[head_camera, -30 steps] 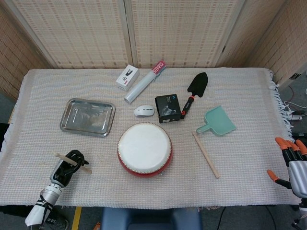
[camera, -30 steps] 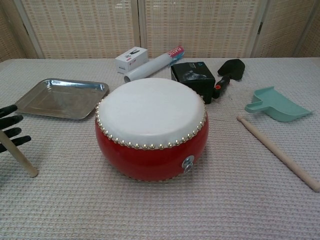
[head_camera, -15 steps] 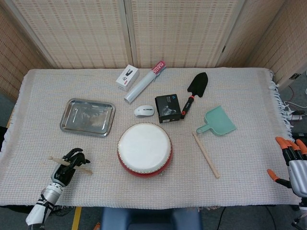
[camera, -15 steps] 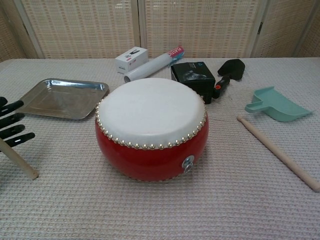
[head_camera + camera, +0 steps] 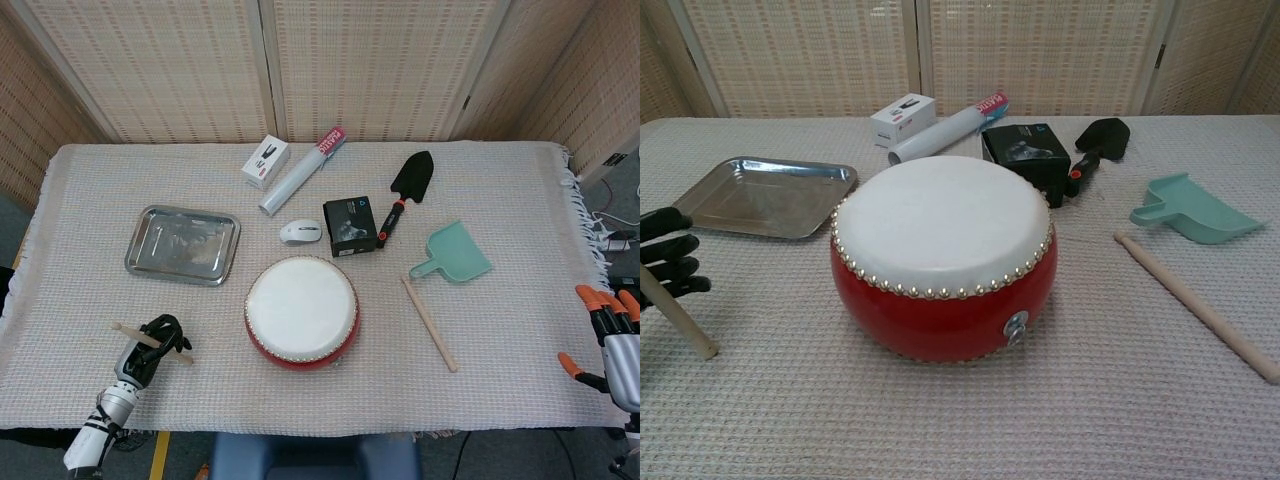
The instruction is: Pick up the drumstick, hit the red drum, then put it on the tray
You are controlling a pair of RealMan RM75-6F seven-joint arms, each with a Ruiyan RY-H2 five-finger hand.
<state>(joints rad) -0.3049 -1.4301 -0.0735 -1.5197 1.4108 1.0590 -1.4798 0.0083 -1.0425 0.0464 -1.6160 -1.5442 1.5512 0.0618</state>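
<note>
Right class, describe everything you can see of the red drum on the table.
The red drum is round and squat, with a glossy red shell, a white skin on top, a ring of pale studs around the rim and a small metal fitting on its side. It sits upright on the woven cloth, nothing touching it.

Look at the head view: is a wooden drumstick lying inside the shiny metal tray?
No, the metal tray holds no stick; one wooden drumstick is in the left hand, another lies right of the red drum.
</note>
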